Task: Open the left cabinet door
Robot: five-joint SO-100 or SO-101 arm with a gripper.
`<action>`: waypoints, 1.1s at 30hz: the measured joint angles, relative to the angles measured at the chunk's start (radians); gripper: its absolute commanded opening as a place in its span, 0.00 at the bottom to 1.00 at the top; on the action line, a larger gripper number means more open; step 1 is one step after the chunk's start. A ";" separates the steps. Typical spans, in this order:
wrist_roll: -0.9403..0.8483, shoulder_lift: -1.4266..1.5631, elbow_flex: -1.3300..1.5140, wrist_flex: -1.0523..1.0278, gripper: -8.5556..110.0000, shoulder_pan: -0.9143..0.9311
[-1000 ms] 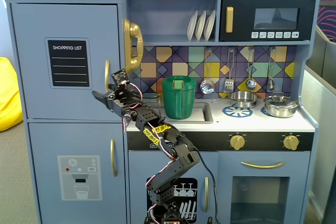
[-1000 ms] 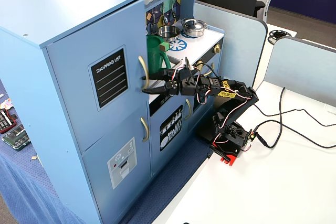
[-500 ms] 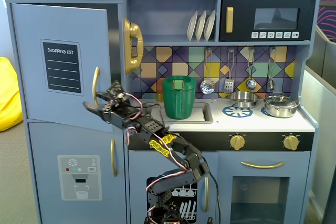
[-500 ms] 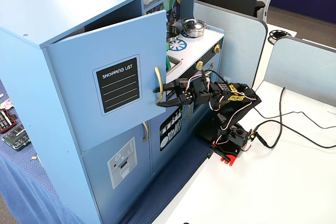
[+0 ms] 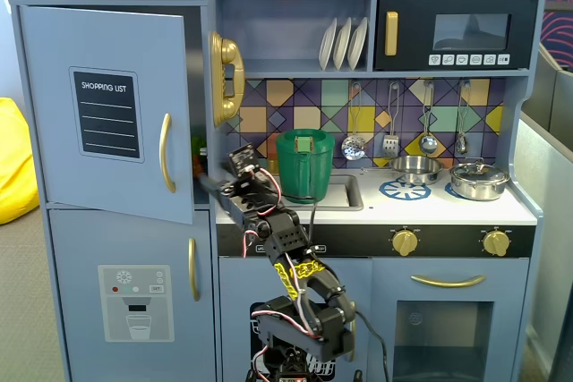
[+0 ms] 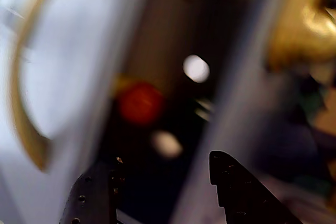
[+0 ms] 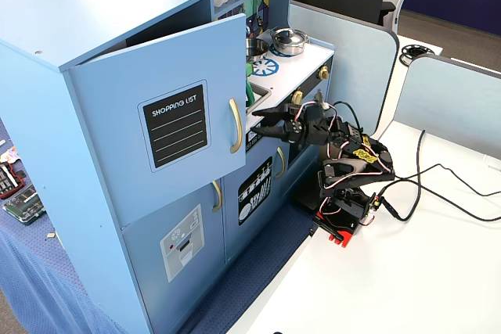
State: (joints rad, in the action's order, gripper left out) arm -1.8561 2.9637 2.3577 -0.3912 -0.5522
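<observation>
The gripper (image 6: pixel 167 174) was seen in the wrist view with its two dark fingers spread apart and nothing held between them, the blurred dark gap of the cabinet interior lying ahead. In a fixed view the gripper (image 5: pixel 208 183) was found at the free edge of the left cabinet door (image 5: pixel 103 109), just below and to the right of the gold handle (image 5: pixel 166 153), its tip seemingly reaching into the opening behind the door's edge; whether a finger was touching the edge could not be told. In another fixed view the gripper (image 7: pixel 262 124) was shown level with the lower part of the handle (image 7: pixel 235 125), the door (image 7: pixel 168 123) standing ajar and swung a small way out from the cabinet frame. The door, marked by its black shopping list panel (image 5: pixel 106 114), was thus judged to be partly open, with the wider swing still to be done. For the step to be done well, the finger nearest the door's inner face would best be kept hooked behind the edge, and the push carried along an arc about the hinge on the far side rather than straight outward, so that the edge would not slip off the finger. The arm (image 7: pixel 344 154) would need room to follow the swing, and a slow, steady sweep was judged safest, since the toy kitchen could shift under a sharp shove.
</observation>
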 measured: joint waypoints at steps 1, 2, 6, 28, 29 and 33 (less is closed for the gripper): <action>0.011 -0.011 0.000 -0.006 0.17 0.032; 0.018 -0.025 0.000 -0.006 0.16 0.066; 0.012 -0.120 0.002 0.038 0.15 0.084; -0.239 -0.331 0.002 0.337 0.13 -0.508; -0.239 -0.331 0.002 0.342 0.13 -0.500; -0.172 -0.324 0.029 0.348 0.12 -0.356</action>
State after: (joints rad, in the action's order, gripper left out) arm -2.0279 2.6400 2.3869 -0.0430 -0.9081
